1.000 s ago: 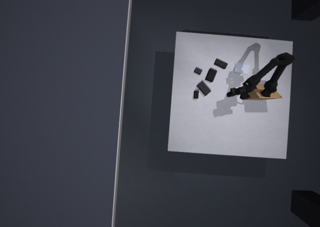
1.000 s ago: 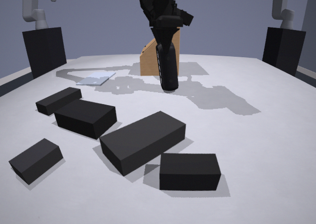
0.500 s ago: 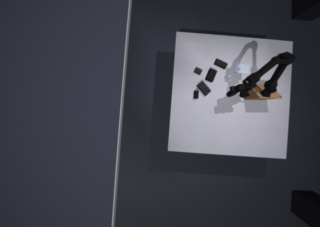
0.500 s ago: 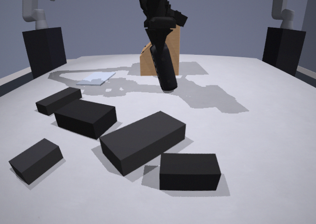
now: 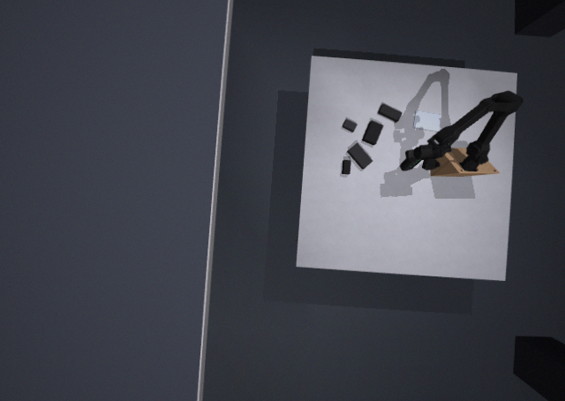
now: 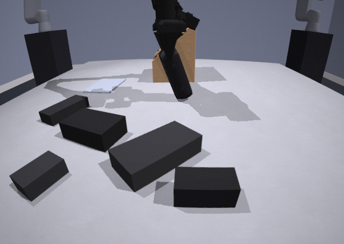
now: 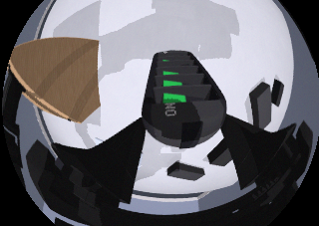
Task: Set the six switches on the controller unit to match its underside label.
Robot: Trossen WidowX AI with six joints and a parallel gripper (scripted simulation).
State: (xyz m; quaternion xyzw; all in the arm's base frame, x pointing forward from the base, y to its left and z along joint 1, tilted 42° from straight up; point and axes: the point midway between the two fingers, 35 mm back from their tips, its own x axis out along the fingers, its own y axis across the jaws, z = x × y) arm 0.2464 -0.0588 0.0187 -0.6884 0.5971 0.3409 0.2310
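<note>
My gripper [image 5: 414,155] [image 6: 168,45] [image 7: 183,120] is shut on the dark grey controller unit [image 5: 405,163] [image 6: 177,74] [image 7: 185,117] and holds it by one end in the air above the bench [image 5: 401,232] [image 6: 277,152]. The unit hangs tilted, its free end pointing down and toward the front, clear of the bench. In the wrist view its switch face points at the camera. A row of rocker switches [image 7: 171,82] shows green patches and an "ON" mark. The label on the underside is hidden in every view.
Several plain dark blocks [image 6: 155,152] [image 6: 93,127] [image 6: 207,186] [image 5: 359,155] lie left and in front of the unit. A wooden wedge stand [image 6: 186,58] [image 5: 449,164] [image 7: 60,82] sits behind it at the arm's base. A pale blue sheet [image 6: 104,85] [image 5: 427,119] lies flat behind the blocks.
</note>
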